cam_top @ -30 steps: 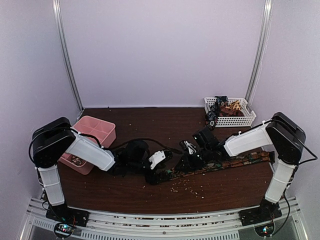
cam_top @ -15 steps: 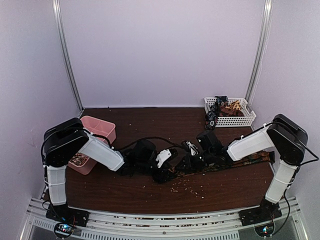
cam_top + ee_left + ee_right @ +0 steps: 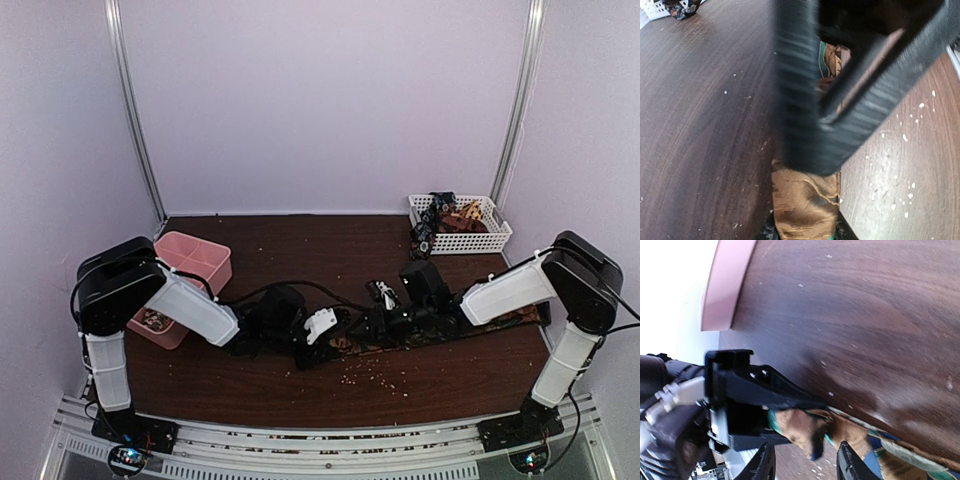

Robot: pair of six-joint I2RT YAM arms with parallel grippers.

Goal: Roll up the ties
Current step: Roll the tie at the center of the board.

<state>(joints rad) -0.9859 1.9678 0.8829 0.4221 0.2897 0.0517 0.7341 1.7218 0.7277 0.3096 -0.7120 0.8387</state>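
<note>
Pale crumbs [image 3: 375,375] lie scattered on the dark wooden worktop [image 3: 300,250], nearest the front edge. Just beyond them a long patterned tie [image 3: 495,323] lies flat across the worktop, running from the middle toward the right side. It is brown and orange, with teal and blue showing. Its left end, a narrow brown stretch, is curled over.

The left arm [image 3: 190,305] reaches in low from the left, and the left jaws are partly closed around that curled end. The left wrist view is blurred, but the two black fingers [image 3: 795,100] stand apart, with fabric showing between them.

The right arm [image 3: 510,285] extends from the right, over the tie. The right jaws stand apart just beside the left jaws, above the tie's end and clamped on nothing. Bare worktop shows between the fingertips [image 3: 765,462].

Farther back on the left, a pink box [image 3: 195,260] with compartments sits partly behind the left arm. At the far right corner a white basket [image 3: 490,240] holds more ties [image 3: 440,215], dark and brown, bunched together.
</note>
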